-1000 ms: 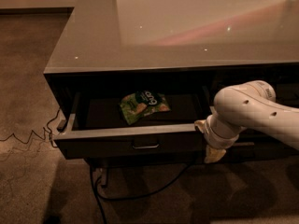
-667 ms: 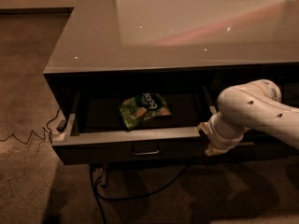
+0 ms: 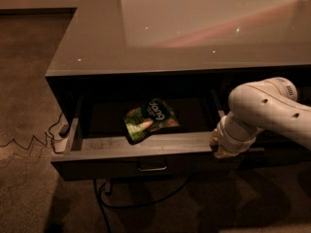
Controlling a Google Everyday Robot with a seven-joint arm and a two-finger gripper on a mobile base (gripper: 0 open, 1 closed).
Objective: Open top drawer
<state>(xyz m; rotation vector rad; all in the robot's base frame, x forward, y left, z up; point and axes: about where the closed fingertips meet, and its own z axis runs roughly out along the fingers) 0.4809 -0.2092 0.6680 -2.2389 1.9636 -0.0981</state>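
Standing well out from the dark cabinet, the top drawer (image 3: 121, 144) sits below the near edge of the glossy grey countertop (image 3: 184, 28). A paler, scuffed strip shows just behind its front, and its small metal pull handle (image 3: 152, 168) is centred on the dark front face. Inside, a green snack bag (image 3: 149, 120) lies flat near the middle, turned at an angle, with its near corner close to the front wall. The gripper (image 3: 224, 147) is at the drawer's right front corner, against or just beside the end of the front panel; the wrist hides the contact, and I cannot tell whether it is spread or closed. The white arm (image 3: 267, 108) reaches in from the right edge. On the carpet (image 3: 29, 81) to the left, a thin cable (image 3: 29, 142) zigzags toward the cabinet, and a dark cable (image 3: 146, 203) loops on the floor below the drawer.
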